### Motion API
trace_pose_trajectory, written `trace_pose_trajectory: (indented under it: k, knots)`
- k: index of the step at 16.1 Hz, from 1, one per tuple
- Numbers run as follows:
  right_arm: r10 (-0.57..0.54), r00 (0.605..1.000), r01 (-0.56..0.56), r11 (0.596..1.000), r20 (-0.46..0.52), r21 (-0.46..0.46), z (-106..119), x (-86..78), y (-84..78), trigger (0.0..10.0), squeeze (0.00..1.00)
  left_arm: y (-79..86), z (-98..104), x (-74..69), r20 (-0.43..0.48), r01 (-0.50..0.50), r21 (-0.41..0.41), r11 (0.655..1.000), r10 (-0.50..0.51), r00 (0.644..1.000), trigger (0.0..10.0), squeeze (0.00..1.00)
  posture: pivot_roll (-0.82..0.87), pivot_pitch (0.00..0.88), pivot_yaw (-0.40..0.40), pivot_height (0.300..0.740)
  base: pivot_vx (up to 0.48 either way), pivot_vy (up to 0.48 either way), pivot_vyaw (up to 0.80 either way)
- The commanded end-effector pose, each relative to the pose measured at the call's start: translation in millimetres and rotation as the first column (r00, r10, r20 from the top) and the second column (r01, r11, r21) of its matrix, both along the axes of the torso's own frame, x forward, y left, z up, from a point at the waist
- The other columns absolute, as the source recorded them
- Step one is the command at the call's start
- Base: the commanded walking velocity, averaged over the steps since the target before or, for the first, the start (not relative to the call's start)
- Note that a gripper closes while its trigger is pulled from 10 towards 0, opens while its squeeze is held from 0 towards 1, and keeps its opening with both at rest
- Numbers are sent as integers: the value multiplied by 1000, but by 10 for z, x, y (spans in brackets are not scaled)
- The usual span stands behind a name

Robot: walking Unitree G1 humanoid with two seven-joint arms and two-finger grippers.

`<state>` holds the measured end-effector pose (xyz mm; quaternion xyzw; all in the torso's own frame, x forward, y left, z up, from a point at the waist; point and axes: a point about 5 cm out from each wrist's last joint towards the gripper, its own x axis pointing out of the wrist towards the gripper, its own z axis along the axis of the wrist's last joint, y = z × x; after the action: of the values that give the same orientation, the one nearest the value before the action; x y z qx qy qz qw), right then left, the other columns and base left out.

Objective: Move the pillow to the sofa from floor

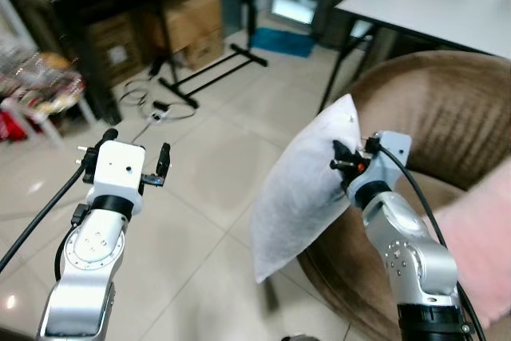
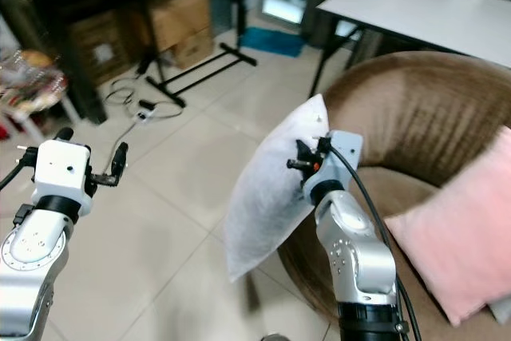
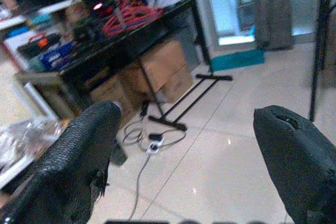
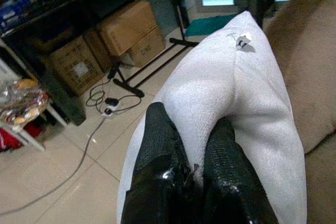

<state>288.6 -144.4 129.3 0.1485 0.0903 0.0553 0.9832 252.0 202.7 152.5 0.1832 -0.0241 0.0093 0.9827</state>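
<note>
Our right pincer point(image 2: 307, 164) grips the white pillow point(image 2: 267, 193) by one pinched fold, off the floor beside the sofa point(image 2: 415, 117). Left pincer point(image 1: 156, 169) idles wide. Risk: the thin fold slipping free mid-swing.

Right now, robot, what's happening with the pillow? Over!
Right gripper shut on white pillow, held off the floor beside the brown sofa. Left gripper open, idle. Pink cushion already on the seat.

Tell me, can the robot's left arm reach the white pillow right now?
Probably yes. The left tool is open and holds nothing, with only bare floor between it and the white pillow, which the right tool holds up beside the brown sofa.
</note>
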Motion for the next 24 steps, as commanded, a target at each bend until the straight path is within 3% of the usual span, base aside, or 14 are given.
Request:
trace_pose_trajectory:
  k: [1, 6, 11, 16, 20, 24]
  knots:
    - [-1, 995, 0, 1000, 96, 5, 187, 30, -19, 10000, 0, -23, 10, -11, 7, 15, 8, 1000, -15, 1000, 10000, 35, -33, 0, -5, 740, 0, 0, -800]
    - [21, 995, -21, 1000, 101, 1, 199, 30, -9, 10000, 0, -53, 17, -31, 11, 45, -24, 999, -45, 999, 10000, 51, -33, 0, -11, 740, 0, 0, -800]
    - [60, 993, -60, 998, 97, -3, 183, 40, 44, 10000, 0, -48, 20, -59, 15, 43, -30, 999, -43, 999, 10000, 51, -9, 0, -29, 740, 286, 0, -800]
    - [162, 980, -158, 986, 113, -43, 202, 32, 126, 10000, 0, -29, 17, -100, 5, 44, -21, 999, -44, 999, 10000, 47, -1, 0, -32, 740, 286, 0, 0]
    - [132, 985, -128, 991, 108, -45, 201, 50, 96, 10000, 0, -35, -8, -104, -25, 82, 20, 996, -82, 996, 10000, 51, 2, 0, -37, 740, 287, 0, 0]
    - [119, 987, -114, 992, 104, -50, 216, 58, 72, 10000, 0, -23, -13, -103, -36, 97, 24, 995, -96, 995, 10000, 55, -6, 0, -35, 740, 288, 0, -727]
